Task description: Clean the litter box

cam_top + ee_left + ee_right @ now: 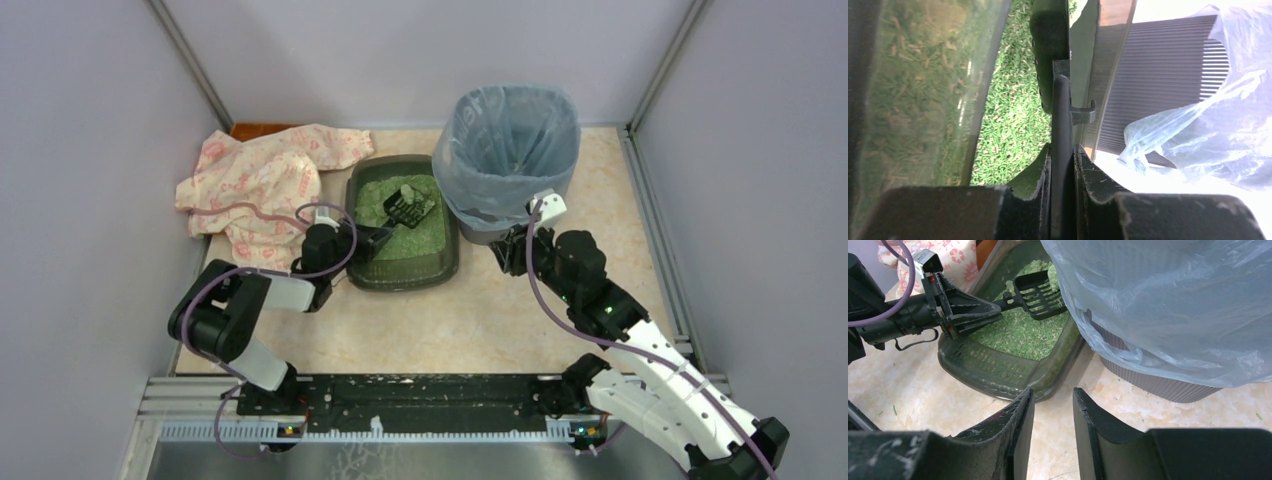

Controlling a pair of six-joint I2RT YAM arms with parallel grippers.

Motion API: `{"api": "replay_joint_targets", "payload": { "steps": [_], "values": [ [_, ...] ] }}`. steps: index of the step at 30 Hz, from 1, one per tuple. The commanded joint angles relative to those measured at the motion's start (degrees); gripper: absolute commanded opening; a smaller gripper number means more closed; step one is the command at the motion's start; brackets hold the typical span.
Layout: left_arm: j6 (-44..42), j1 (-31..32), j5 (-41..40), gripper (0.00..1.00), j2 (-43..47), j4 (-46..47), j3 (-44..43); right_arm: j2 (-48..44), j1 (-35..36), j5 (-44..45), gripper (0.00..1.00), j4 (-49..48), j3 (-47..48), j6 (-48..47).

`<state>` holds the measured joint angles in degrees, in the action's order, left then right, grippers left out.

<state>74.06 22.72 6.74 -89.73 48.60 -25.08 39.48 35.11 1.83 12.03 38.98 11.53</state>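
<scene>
Our left gripper [376,239] is clamped on the scoop [405,208], over the litter box [400,277] at 9 o'clock from the bin [505,130]; the right gripper [1053,399] stands apart, empty. We should lift it level, since it perhaps carries a clump [407,192].

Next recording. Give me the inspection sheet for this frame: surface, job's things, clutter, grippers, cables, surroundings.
Surface: beige marbled tabletop, a few stray green grains.
Job's things: litter box holds green litter; black scoop sits over the litter; bag-lined bin stands just right of the box.
Clutter: floral cloth bunched left of the box.
Grippers: left gripper shut on the scoop's handle; right gripper open, empty, near the bin's base.
Cables: purple cables run along both arms.
Surroundings: pale walls, metal corner posts.
</scene>
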Motion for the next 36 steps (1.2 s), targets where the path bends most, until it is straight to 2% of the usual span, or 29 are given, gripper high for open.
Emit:
{"api": "replay_joint_targets", "payload": {
  "steps": [1,5,13,21,26,29,32,35,36],
  "values": [
    [0.76,-0.66,4.01,0.0,-2.69,9.33,1.83,-0.07,-0.13,-0.19,0.35,-2.15,0.92,-0.19],
    [1.69,-1.45,5.35,0.0,-3.49,14.24,3.0,0.06,-0.13,-0.06,0.35,-1.92,0.84,-0.18],
    [4.28,-8.02,12.17,0.0,-4.18,24.32,7.22,0.39,-0.13,0.06,0.35,-1.88,1.0,-0.03],
    [-2.71,-9.54,15.53,0.0,3.6,15.11,4.92,1.38,-0.13,-0.69,0.35,-2.75,0.74,0.55],
    [-5.4,-12.65,17.82,0.0,8.57,10.6,4.26,1.87,-0.13,-1.14,0.35,-2.95,0.74,0.69],
    [-4.55,-15.76,20.31,0.0,9.21,11.37,5.53,1.76,-0.09,-1.38,0.35,-2.64,0.68,0.86],
    [-2.16,-15.25,22.66,0.0,7.47,12.79,5.76,1.47,-0.13,-1.37,0.35,-3.13,0.17,1.16],
    [1.65,-15.92,22.27,0.0,5.44,20.74,8.42,2.23,-0.08,-1.53,0.35,-3.38,0.02,1.4],
    [2.03,-15.61,22.44,0.0,4.83,20.71,8.08,2.3,-0.09,-1.63,0.35,-3.41,-0.03,1.66]
  ]
}}
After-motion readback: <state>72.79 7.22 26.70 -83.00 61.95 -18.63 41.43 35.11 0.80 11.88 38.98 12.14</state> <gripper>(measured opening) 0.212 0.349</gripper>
